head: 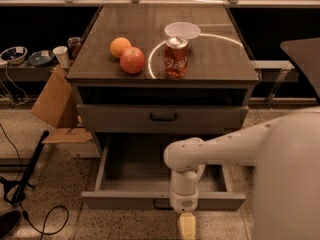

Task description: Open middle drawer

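Note:
The middle drawer point(162, 201) is pulled well out of the grey cabinet, and its deep grey inside point(140, 166) shows. Its flat front faces me low in the view, with the small black bar handle point(161, 204) at its centre. Above it a shallower drawer point(120, 118) with a black handle is pushed in. My gripper point(186, 227) hangs at the end of the white arm point(185, 184), just in front of and below the open drawer's front, right of the handle. It holds nothing that I can see.
On the cabinet top point(220, 59) stand an orange point(120, 47), a red apple point(132, 60), a red soda can point(176, 57) and a white bowl point(182, 30). A cardboard box point(52, 101) leans at the left. A black stand and cable point(25, 176) lie on the floor at the left.

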Robot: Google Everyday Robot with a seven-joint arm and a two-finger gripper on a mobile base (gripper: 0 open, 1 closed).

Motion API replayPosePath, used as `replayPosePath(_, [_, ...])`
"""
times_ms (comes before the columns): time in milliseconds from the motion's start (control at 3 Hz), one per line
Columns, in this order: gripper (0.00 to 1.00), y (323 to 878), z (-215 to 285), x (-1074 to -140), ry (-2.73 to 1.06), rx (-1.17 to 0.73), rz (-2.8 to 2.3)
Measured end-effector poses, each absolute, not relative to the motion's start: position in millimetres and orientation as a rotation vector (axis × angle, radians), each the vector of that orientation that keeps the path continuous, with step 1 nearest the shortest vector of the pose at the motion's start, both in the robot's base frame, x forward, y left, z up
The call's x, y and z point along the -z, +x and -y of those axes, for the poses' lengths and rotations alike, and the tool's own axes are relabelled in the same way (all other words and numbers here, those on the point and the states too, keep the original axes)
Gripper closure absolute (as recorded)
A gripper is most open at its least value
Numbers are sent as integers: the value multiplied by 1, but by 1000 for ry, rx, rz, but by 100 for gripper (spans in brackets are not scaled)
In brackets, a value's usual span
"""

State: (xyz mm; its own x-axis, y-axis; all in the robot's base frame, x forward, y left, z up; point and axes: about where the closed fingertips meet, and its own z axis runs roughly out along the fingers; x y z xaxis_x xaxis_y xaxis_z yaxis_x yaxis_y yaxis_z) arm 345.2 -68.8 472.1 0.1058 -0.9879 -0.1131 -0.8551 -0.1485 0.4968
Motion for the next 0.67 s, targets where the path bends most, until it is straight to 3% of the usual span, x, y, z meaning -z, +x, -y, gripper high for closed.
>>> replayPosePath(667, [0,359,66,-559,2232,746,2230])
